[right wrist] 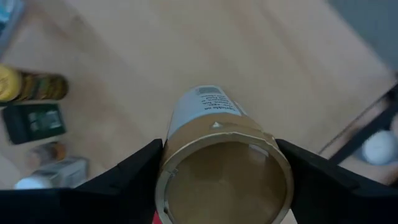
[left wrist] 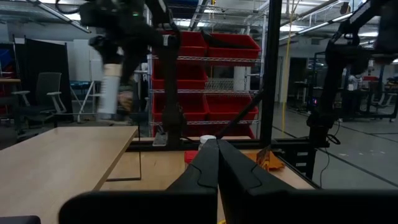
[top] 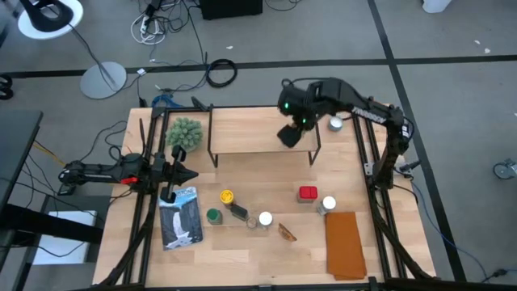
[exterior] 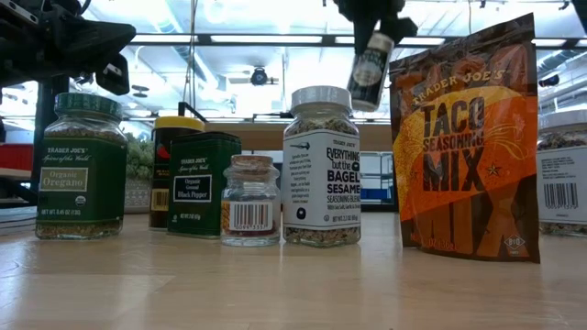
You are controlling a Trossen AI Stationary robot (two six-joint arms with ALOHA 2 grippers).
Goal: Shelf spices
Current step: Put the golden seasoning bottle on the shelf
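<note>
While my left claw (top: 179, 157) rests pressed together near the plant ball (top: 184, 133), my right claw (top: 289, 135) pinches a tan spice cylinder (right wrist: 221, 158) above the shelf (top: 258, 129), other spices (top: 258, 212) on the table (top: 242, 255).

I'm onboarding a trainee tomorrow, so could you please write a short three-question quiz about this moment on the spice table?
1. True or false: the right gripper holds a tan jar above the shelf.
2. Which arm waits at the table's edge with its gripper shut? A) left B) right
3. Fill in: in the low view, the orange pouch reads "Taco Seasoning ___".

Key: 1. True; its fingers clamp the jar, over the shelf's right end. 2. A; the left gripper rests near the fuzzy green ball. 3. Mix.
</note>
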